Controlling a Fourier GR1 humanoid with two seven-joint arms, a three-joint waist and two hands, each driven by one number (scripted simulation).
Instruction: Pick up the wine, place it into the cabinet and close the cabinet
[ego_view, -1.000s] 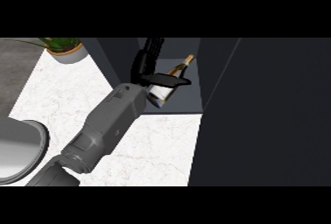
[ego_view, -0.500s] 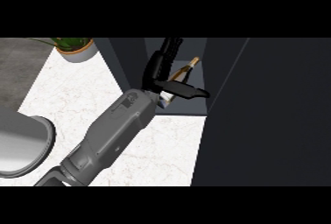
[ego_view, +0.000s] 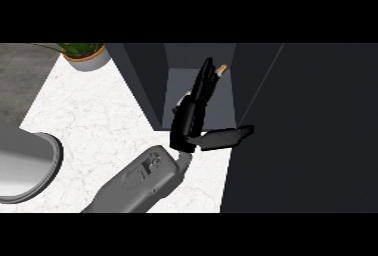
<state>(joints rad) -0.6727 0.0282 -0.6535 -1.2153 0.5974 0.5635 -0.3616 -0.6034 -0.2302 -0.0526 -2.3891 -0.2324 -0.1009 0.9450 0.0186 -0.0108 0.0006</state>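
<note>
We see left hand (ego_view: 193, 116) in cabinet (ego_view: 148, 75) w/ fingers straight alongside wine (ego_view: 221, 68), thumb splayed wide, nothing pinched afaict.

wine bottle (ego_view: 220, 68) tilted inside open dark cabinet (ego_view: 260, 80), mostly hidden

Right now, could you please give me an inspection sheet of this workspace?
Surface: white marbled counter.
Job's things: wine bottle inside the cabinet, mostly hidden behind the hand, only its tan top showing; cabinet not yet closed.
Clutter: potted plant at the far left corner; grey plate at the left edge.
Hands: left hand reaches into the cabinet, fingers straight beside the bottle, thumb spread to the right; right hand not in view.
Cables: nothing seen.
Surroundings: dark panel fills the right side, probably the cabinet's door.
</note>
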